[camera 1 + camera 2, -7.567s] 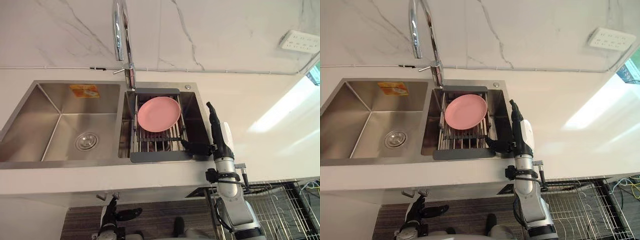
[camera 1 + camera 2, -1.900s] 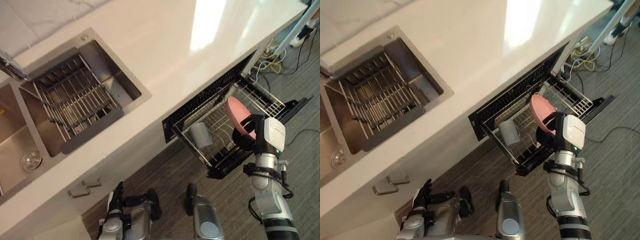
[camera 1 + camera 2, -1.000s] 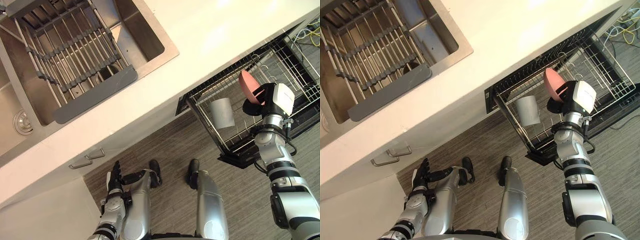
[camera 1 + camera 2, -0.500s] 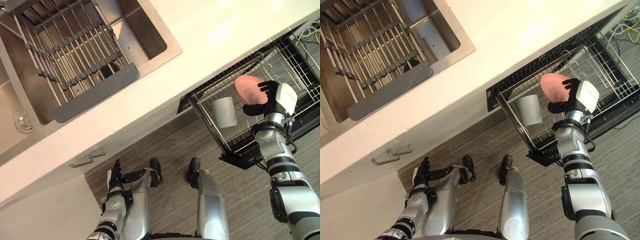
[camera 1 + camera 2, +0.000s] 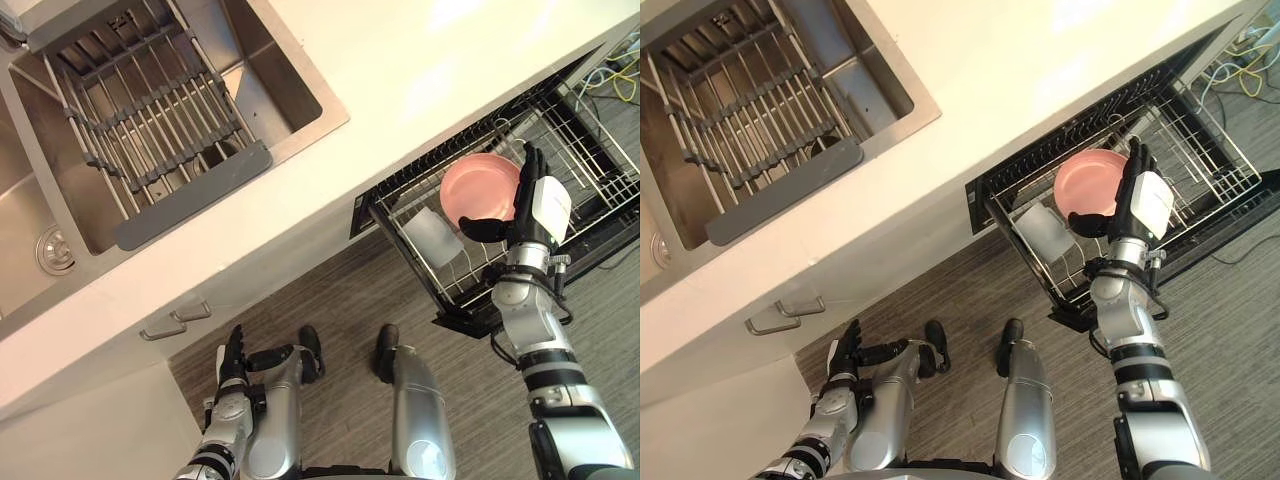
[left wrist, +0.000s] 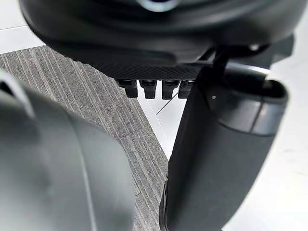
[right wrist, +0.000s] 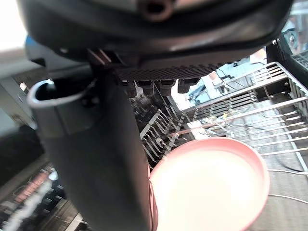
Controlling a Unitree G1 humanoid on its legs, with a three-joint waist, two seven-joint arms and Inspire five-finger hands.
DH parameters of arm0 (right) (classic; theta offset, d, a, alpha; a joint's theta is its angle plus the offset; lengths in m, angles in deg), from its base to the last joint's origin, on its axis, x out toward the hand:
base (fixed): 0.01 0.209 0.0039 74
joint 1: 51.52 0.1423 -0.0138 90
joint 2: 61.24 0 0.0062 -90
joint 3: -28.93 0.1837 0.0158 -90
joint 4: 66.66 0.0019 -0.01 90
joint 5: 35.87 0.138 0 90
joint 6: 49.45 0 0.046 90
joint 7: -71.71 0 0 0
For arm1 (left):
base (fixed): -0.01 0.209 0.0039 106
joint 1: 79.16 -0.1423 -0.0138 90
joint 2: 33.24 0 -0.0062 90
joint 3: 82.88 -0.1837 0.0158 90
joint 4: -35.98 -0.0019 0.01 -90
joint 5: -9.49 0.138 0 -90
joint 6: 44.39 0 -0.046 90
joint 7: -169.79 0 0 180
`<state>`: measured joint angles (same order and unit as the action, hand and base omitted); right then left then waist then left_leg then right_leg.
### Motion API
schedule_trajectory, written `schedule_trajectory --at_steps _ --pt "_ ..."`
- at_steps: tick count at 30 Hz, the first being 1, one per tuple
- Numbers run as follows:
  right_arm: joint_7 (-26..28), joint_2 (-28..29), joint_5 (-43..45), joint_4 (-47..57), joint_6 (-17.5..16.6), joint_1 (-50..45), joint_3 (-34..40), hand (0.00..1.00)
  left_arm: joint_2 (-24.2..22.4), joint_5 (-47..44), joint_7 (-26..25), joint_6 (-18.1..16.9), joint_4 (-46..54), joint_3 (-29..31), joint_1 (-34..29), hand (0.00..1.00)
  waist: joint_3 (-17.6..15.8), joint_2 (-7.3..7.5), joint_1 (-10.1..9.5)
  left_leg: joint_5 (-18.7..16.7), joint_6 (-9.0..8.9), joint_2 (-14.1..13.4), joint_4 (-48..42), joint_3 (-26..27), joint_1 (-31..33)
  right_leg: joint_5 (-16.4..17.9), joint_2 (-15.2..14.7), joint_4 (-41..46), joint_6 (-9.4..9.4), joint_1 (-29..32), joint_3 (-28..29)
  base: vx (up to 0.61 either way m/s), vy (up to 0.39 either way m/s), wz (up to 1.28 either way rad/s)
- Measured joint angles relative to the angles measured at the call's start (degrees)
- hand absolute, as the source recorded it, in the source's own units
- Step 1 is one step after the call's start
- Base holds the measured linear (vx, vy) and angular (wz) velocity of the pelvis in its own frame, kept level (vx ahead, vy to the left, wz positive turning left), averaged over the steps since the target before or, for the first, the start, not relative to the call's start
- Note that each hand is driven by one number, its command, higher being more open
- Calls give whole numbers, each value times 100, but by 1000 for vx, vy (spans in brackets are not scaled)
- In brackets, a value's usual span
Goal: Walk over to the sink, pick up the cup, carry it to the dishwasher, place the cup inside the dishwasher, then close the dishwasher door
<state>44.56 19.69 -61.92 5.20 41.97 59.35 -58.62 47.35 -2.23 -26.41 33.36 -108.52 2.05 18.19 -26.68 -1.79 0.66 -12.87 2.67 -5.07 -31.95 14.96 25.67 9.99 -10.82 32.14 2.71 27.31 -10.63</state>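
Note:
A pink plate point(image 5: 480, 188) rests face-up in the pulled-out dishwasher rack point(image 5: 588, 165). My right hand point(image 5: 540, 205) is letting go of it, with the fingers straight behind its rim and the thumb point(image 7: 96, 159) at its near edge. The right wrist view has the plate point(image 7: 216, 187) right past the thumb, on the rack's tines. A grey cup point(image 5: 432, 236) lies on its side in the rack's near-left corner, beside the plate. Low by the cabinet front, my left hand point(image 5: 232, 365) stays idle with straight fingers.
The white counter point(image 5: 420, 90) overhangs the rack. The steel sink point(image 5: 290, 60) holds a grey drying rack point(image 5: 150, 120). The dishwasher's dark door point(image 5: 1230, 225) lies open past the rack. Two drawer handles point(image 5: 175, 322) stick out low on the cabinet. Loose cables point(image 5: 620, 75) lie far right.
The right hand has lifted the plate out of the sink and brought it into the dishwasher rack, nearer the cup. The head camera has shifted a long way. The left hand has moved a little.

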Motion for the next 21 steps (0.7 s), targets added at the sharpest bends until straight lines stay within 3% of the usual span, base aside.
schedule_trajectory --at_steps 2,7,13,17,21 --pt "50 122 2 580 -82 -329 64 100 65 66 14 32 58 1 -55 100 -32 101 53 0 -11 -7 82 60 -161 -3 31 -57 1 -109 56 38 -12 -12" --pt "108 305 0 1550 -236 -967 308 100 104 226 65 94 83 10 -180 100 -25 173 142 -16 -42 -54 263 205 -563 -72 131 -346 35 -477 143 59 10 -17" --pt "130 943 0 2682 -551 -1975 728 100 134 500 175 159 54 26 -371 100 105 346 241 8 -80 -60 761 407 -1154 -305 289 -991 85 -1029 287 83 32 -20" --pt "204 1655 22 3080 -676 -2861 873 100 121 646 251 215 10 134 -646 100 505 475 369 93 -132 -18 1200 591 -1570 -533 383 -1677 149 -1460 406 135 37 -21" --pt "284 2064 390 3113 -771 -3451 957 100 46 733 281 282 -17 152 -869 100 865 483 490 169 -165 80 1598 706 -1971 -690 396 -2248 223 -1900 474 138 48 -17"
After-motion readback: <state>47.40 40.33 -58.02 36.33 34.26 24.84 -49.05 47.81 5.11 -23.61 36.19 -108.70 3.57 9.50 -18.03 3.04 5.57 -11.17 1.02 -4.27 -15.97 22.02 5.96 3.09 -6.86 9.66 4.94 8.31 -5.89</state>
